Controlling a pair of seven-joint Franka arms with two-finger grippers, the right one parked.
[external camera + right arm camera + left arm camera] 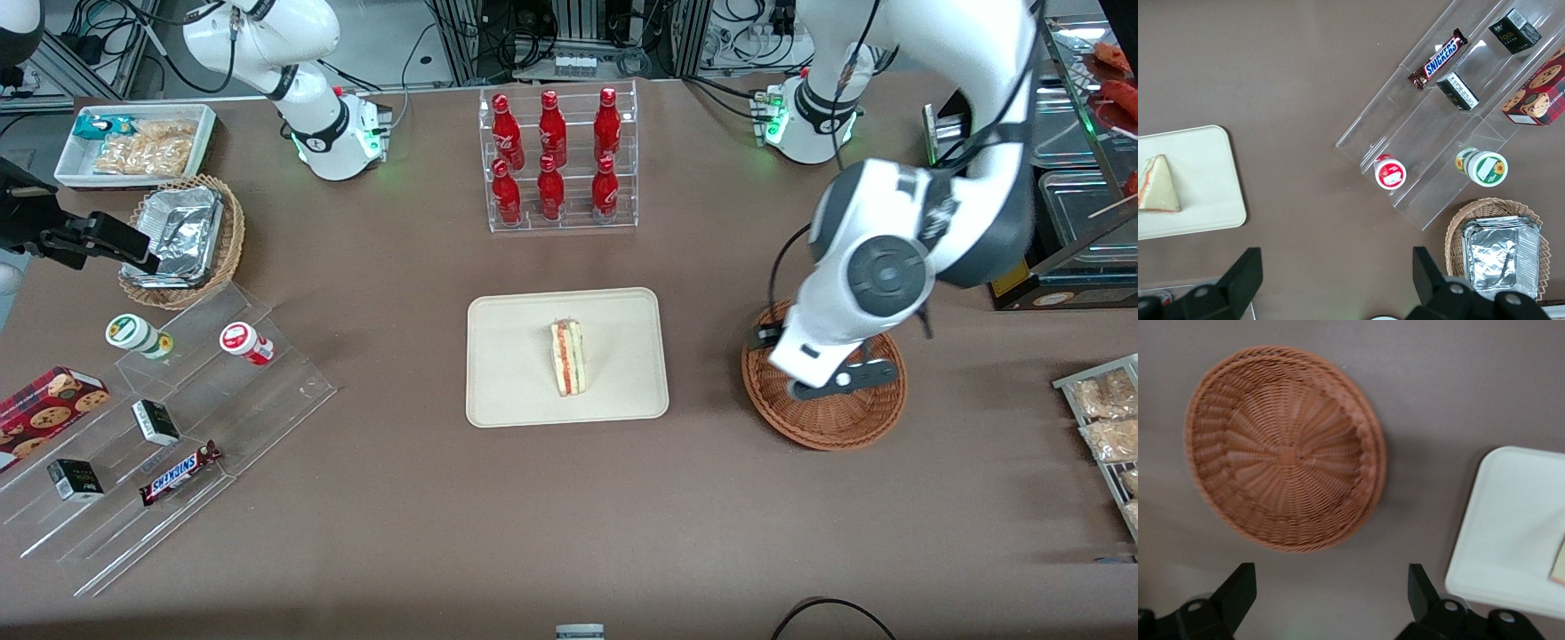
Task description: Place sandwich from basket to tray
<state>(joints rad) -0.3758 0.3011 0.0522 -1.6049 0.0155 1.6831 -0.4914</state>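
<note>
I see the sandwich (567, 358) lying on the tray (507, 373), mid-frame in the front view. My gripper (1331, 603) hangs above the bare basket (1285, 450), fingers spread wide, holding nothing. One bar at lower left reads SNICKERS (180, 473).

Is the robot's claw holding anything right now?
No. The claw is open and holds nothing, hovering above the basket. The sandwich lies on the tray.
</note>
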